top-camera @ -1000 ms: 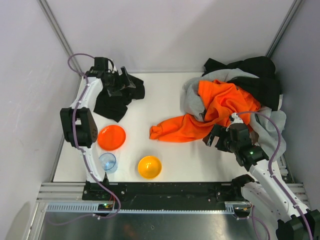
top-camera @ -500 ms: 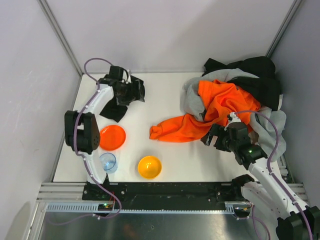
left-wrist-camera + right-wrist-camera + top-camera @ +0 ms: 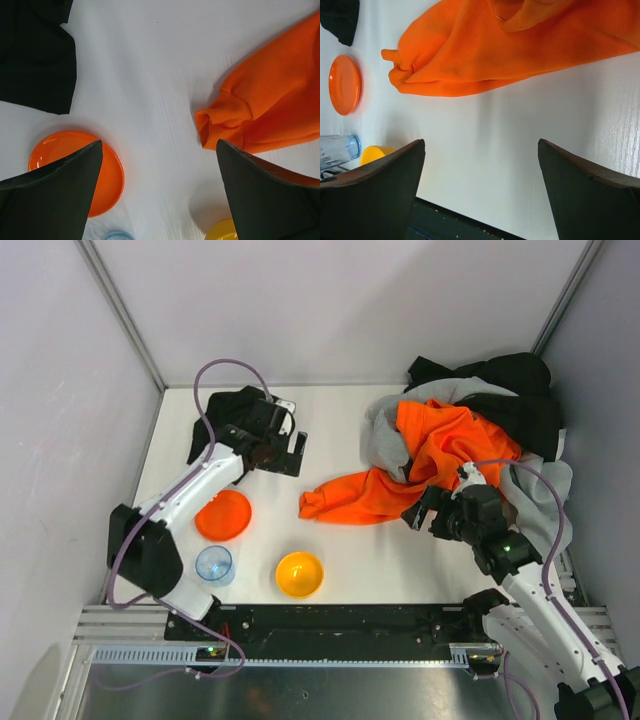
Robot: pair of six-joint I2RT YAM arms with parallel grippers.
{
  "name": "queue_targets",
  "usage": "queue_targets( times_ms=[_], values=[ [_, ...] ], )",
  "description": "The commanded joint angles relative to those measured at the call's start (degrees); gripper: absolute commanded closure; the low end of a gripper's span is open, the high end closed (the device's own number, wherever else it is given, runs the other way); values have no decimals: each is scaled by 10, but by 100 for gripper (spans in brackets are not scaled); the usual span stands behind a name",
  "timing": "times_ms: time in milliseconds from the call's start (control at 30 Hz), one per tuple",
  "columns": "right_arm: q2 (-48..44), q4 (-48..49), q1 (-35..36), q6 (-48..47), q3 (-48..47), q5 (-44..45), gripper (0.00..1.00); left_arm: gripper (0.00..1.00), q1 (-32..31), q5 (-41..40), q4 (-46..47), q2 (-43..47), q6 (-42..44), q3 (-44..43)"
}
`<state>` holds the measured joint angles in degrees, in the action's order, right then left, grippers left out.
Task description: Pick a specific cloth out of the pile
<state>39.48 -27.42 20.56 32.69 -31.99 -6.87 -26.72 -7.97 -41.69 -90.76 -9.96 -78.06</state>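
Right tool (image 3: 420,512) is hanging wide open and empty, just beside the orange garment (image 3: 400,490). Left tool (image 3: 292,452) is gaping too, gripping nothing. The cloth (image 3: 226,412) is lying at the desk's (image 3: 340,430) far left, well apart from the pile (image 3: 480,430). Separation is looking complete, and the next move calls for clearing the arms. The wrist views are confirming empty tools; only the top view is showing the whole pile.

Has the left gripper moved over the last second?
Yes. The left gripper came off the black cloth, swinging right and nearer: previously straight beyond the orange plate, now beyond and right of it.
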Motion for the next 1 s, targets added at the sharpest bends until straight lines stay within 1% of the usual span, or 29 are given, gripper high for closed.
queue_targets(
  times_ms=[0, 267, 467, 667, 800, 967],
  values=[
    [-22, -8, 6, 7, -35, 13, 1, 0, -28, -66, 1, 91, 4, 23],
    [-62, -13, 11, 8, -41, 19, 1, 0, -75, -82, 10, 212, 1, 46],
    [-108, -18, 11, 7, -49, 22, 1, 0, -80, -73, 43, 313, -2, 85],
    [-156, -19, 9, 7, -63, 26, 1, 0, -80, -40, 89, 414, 4, 136],
    [-185, -20, 10, 10, -74, 30, 1, 0, -80, -34, 102, 457, 8, 158],
    [-207, -21, 9, 13, -84, 40, 1, 0, -80, -31, 113, 490, 12, 168]
  ],
)
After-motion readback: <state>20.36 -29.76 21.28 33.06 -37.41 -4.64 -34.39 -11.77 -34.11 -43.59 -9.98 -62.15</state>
